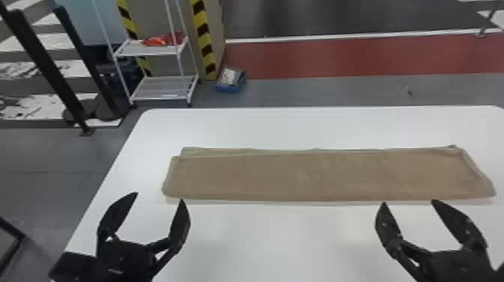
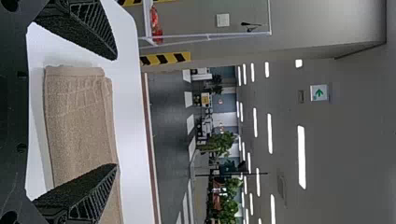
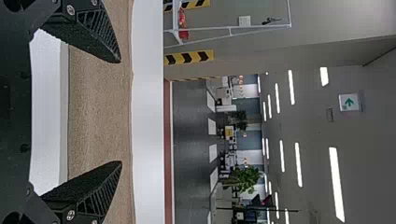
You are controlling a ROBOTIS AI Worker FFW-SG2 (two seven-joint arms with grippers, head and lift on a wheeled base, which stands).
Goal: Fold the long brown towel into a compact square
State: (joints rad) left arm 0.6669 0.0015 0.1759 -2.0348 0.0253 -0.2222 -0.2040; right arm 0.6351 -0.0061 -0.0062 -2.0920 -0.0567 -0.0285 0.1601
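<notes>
In the head view my left gripper (image 1: 159, 197) is open at the near side of the towel's left end, with nothing between its fingers. My right gripper (image 1: 408, 202) is likewise open, near the towel's right part. The long brown towel (image 1: 318, 176) lies flat as a wide strip across the table, its layers slightly offset at the far edge and right end. In the left wrist view the left gripper (image 2: 116, 112) stands open before the towel's end (image 2: 79, 116). In the right wrist view the right gripper (image 3: 121, 112) has its fingers spread, the towel (image 3: 98, 112) beyond them.
The white table (image 1: 285, 127) extends beyond the towel on its far and near sides. Behind it on the floor stand a white wire shelf (image 1: 165, 88) and a small blue box (image 1: 230, 80). Black posts (image 1: 48, 67) rise at the far left.
</notes>
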